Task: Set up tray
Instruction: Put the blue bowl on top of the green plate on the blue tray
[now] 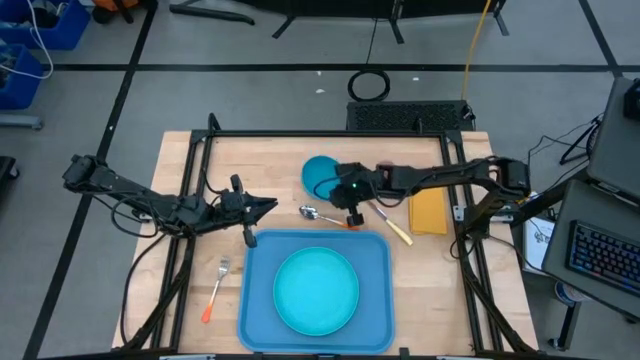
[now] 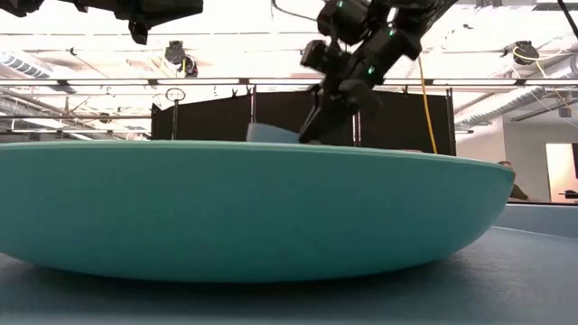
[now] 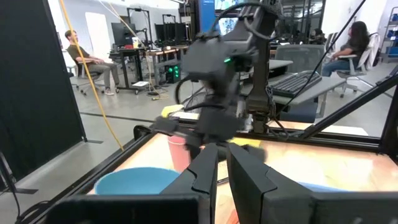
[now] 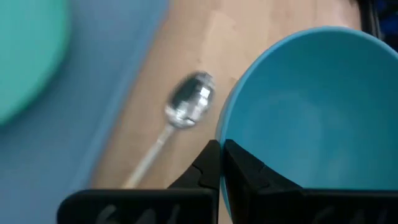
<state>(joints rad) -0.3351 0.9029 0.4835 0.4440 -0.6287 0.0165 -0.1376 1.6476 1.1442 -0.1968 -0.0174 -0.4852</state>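
Right gripper (image 4: 221, 163) is pinching the blue bowl (image 4: 311, 118) at its thin rim, fingers fully closed; it's looking light, rigid, slippery. Left gripper (image 1: 262, 208) is hovering almost closed, empty, left of the blue tray (image 1: 380, 275).

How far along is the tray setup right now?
Done: the turquoise plate sits in the blue tray. In hand: the right tool is shut on the rim of the blue bowl. Left: the spoon, knife, fork and yellow napkin lie outside the tray. The left tool waits.
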